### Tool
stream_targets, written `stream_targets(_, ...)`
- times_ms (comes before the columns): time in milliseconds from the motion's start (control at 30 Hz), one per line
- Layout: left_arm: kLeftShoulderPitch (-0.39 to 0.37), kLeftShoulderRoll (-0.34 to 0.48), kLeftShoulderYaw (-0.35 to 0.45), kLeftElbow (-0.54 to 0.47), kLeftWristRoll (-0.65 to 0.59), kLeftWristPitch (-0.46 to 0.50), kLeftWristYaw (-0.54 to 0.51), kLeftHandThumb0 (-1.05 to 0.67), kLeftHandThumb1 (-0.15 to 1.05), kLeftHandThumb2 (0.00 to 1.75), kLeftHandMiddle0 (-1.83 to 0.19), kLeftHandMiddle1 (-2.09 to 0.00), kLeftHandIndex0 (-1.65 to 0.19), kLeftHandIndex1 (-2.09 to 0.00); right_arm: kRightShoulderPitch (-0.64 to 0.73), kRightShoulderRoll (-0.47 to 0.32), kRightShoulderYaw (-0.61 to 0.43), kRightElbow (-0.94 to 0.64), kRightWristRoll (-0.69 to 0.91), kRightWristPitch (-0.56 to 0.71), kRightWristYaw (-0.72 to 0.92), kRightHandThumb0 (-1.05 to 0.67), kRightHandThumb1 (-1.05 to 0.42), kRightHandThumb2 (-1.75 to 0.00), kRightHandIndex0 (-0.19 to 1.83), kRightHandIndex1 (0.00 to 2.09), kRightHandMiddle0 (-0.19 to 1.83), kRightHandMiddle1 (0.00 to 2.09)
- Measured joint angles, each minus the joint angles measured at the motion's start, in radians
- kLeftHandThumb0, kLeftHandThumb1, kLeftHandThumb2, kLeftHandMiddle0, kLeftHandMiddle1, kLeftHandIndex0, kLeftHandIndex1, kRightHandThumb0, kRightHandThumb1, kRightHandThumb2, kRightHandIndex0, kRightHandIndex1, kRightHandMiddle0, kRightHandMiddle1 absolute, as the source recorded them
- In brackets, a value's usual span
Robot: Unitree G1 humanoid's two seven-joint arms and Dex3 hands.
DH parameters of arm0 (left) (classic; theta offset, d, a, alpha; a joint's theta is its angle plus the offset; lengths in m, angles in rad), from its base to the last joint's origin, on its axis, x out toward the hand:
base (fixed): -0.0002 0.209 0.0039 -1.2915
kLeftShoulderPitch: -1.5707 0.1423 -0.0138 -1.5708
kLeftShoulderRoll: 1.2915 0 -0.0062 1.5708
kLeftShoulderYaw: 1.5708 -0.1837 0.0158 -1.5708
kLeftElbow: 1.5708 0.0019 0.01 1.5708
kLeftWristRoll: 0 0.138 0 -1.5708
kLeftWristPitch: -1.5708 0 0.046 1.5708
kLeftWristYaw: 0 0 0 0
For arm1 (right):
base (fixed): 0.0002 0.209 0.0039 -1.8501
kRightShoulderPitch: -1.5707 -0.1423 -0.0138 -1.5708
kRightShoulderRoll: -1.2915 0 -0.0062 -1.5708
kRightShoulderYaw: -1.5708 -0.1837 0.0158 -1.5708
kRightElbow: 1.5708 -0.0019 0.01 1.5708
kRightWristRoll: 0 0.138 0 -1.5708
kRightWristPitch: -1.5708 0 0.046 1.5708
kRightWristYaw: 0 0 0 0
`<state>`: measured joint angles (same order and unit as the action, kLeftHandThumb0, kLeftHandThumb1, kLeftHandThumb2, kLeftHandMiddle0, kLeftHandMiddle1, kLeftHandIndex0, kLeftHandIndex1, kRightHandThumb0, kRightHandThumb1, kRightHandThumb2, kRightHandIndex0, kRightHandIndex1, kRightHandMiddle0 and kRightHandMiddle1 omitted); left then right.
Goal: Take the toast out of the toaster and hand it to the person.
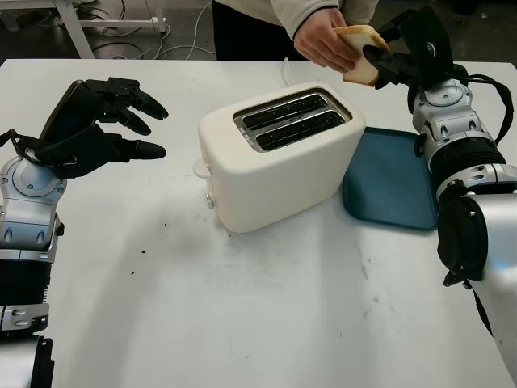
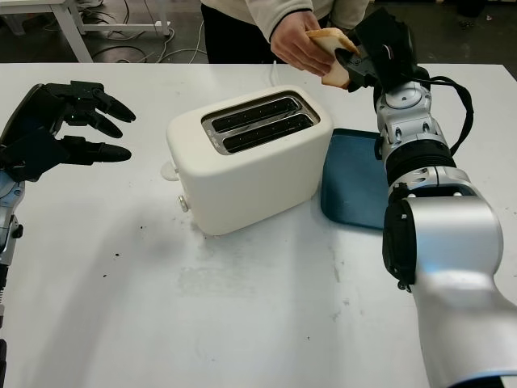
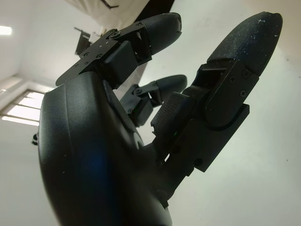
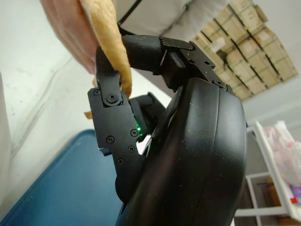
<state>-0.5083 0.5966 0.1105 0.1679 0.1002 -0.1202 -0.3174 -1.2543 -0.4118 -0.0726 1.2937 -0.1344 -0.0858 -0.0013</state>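
While the right hand (image 1: 386,58) is raised over the far right of the table (image 1: 266,307), its black fingers (image 4: 112,101) are clamped on the toast (image 1: 361,50), which sits up in the air beyond the toaster (image 1: 279,153) and above the far edge of the blue tray (image 1: 392,182). Person's hand (image 1: 323,39) comes in from the far side and grips the same slice by its opposite edge (so the toast is held by the two hands at once). Toaster: cream, two slots on top, both slots dark with nothing standing up out of them. Blue tray lies flat just beside the toaster on the robot's right, touching or nearly touching its side, its bare surface showing nothing on it. Left hand (image 1: 101,125) hovers open above the table, well to the left of the toaster, holding nothing. Dark crumbs (image 1: 166,225) dot the tabletop in front of the toaster.
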Motion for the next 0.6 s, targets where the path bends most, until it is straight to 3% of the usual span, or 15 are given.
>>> stream_targets(33,0.0,0.0,0.0,0.0,0.0,0.0,0.0,-1.05,0.61,0.01,-0.87,-0.83,-0.85,-0.72,0.0,-0.002,0.001,0.0,0.001,0.0,0.036,-0.76,-0.89,-0.01,0.24,0.47,0.36,0.26)
stream_targets(67,0.0,0.0,0.0,0.0,0.0,0.0,0.0,-1.05,0.62,0.01,-0.87,-0.83,-0.85,-0.72,0.0,-0.004,0.006,0.0,0.0,0.0,0.071,-0.78,-0.89,0.0,0.18,0.33,0.3,0.14)
stream_targets(167,0.0,0.0,0.0,0.0,0.0,0.0,0.0,-1.05,0.62,0.01,-0.87,-0.82,-0.85,-0.71,0.001,-0.021,0.061,0.0,-0.05,-0.026,0.125,-0.97,-0.91,-0.03,0.02,0.05,0.07,0.02)
stream_targets(300,0.0,0.0,0.0,0.0,0.0,0.0,0.0,-1.05,0.62,0.01,-0.87,-0.82,-0.85,-0.71,0.007,-0.039,0.091,-0.008,-0.081,-0.059,0.126,-0.95,-0.9,-0.01,0.02,0.01,0.0,0.0)
stream_targets(400,0.0,0.0,0.0,0.0,0.0,-0.001,0.0,-1.05,0.63,0.0,-0.87,-0.82,-0.85,-0.71,0.013,-0.05,0.095,-0.026,-0.083,-0.061,0.114,-1.03,-0.9,-0.01,0.11,0.07,0.0,0.0)
stream_targets(500,0.0,0.0,0.0,0.0,0.0,-0.002,0.0,-1.05,0.63,0.0,-0.87,-0.82,-0.85,-0.71,0.031,-0.062,0.087,-0.051,-0.078,-0.061,0.111,-1.05,-0.91,-0.01,0.01,0.01,0.0,0.0)
stream_targets(600,0.001,0.0,0.0,0.002,0.0,-0.004,0.0,-1.05,0.63,0.0,-0.88,-0.82,-0.85,-0.71,0.078,-0.081,0.079,-0.097,-0.071,-0.064,0.098,-1.05,-0.92,-0.04,0.05,0.03,0.03,0.01)
